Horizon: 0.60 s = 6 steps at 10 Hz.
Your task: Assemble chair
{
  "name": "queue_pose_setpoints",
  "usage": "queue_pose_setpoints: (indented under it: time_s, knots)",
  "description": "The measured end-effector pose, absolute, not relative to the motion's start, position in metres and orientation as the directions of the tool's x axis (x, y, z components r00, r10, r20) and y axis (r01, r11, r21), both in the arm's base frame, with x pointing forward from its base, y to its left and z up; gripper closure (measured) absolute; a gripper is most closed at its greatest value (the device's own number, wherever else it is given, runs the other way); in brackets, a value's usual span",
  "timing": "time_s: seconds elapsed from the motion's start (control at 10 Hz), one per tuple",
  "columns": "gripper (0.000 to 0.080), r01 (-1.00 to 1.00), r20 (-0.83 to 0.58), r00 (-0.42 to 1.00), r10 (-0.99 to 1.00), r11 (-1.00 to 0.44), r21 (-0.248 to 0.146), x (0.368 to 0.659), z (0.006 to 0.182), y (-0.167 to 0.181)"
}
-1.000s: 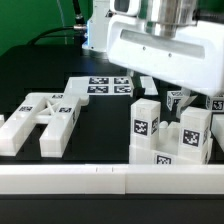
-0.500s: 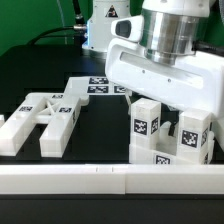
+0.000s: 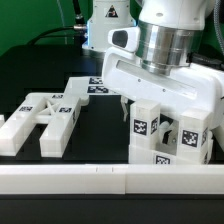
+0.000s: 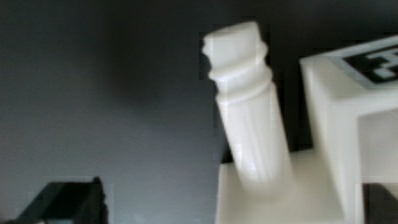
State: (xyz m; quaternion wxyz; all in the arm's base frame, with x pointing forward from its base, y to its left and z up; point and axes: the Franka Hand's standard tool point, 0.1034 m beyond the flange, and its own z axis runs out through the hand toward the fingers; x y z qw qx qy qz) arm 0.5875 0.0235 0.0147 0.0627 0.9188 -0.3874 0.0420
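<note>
The fingers (image 3: 122, 108) hang spread wide, released and gripping nothing, around the left upright of the chair (image 3: 170, 135) at four o'clock on the tabletop (image 3: 105, 132). Its upright post (image 4: 249, 120) rises close to them. A loose frame (image 3: 40, 122) lies at eight o'clock.

Exterior view: low, close, across the table (image 3: 30, 75); wrist view: nearer, down onto the same chair pieces (image 3: 146, 122) (image 4: 251, 110)

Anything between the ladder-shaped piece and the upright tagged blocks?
Nothing. The exterior view shows only bare black table between the ladder-shaped piece and the upright tagged blocks.
</note>
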Motion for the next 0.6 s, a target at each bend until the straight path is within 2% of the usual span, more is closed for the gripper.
queue_pose_setpoints:
  time_s: [0.2, 0.4, 0.5, 0.6]
  knots:
    - [0.015, -0.714, 0.13, 0.7, -0.702, -0.695, 0.086, 0.5869, 0.0106, 0.0181]
    - [0.0417, -0.713, 0.13, 0.7, -0.702, -0.696, 0.087, 0.5867, 0.0103, 0.0188]
    - [0.0466, -0.713, 0.137, 0.7, -0.701, -0.696, 0.079, 0.5893, 0.0122, 0.0188]
    - [0.0466, -0.713, 0.138, 0.7, -0.701, -0.697, 0.078, 0.5896, 0.0123, 0.0188]
